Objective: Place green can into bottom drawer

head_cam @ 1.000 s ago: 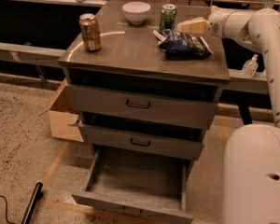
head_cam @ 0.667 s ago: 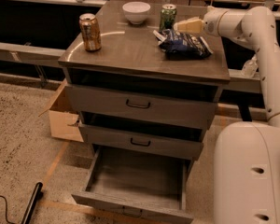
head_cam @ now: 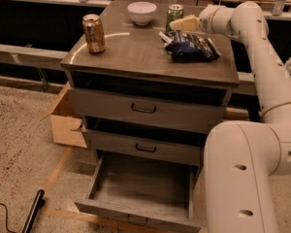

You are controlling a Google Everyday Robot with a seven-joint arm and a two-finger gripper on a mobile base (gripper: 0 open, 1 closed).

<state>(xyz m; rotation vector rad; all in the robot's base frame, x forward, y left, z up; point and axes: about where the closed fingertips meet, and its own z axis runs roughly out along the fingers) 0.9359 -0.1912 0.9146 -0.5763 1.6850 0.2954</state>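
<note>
- The robot's white arm point(head_cam: 242, 178) filled the right side of the view, rising from a thick lower segment and bending over the back right corner of the cabinet to end at the gripper.
- The grey wood-grain cabinet point(head_cam: 136, 57) stood below and to the left of the gripper, with three drawers stacked down its front.
- The bottom drawer point(head_cam: 140, 183) was pulled out far below the gripper, at floor level. Its flat floor was in plain sight.
- The top drawer point(head_cam: 144, 109) and the middle drawer point(head_cam: 145, 149) sat between the gripper and the bottom drawer. Each showed a dark gap above its front.
- A cardboard box point(head_cam: 65, 125) sat on the floor, low and far left of the gripper, against the cabinet's side.
- A dark blue snack bag point(head_cam: 189, 46) lay on the cabinet top just beneath the gripper and slightly nearer the camera.
- A white bowl point(head_cam: 141, 12) stood to the left of the gripper, beyond the green can.
- A gold-brown can point(head_cam: 93, 33) stood upright well to the left of the gripper, near the cabinet's left edge.
- The green can point(head_cam: 173, 12) stood upright on the cabinet top at the back, right at the gripper's tip.
- The gripper point(head_cam: 179, 24) reached in from the right, level with the can's lower half. Whether it was released or clenched could not be told.
</note>
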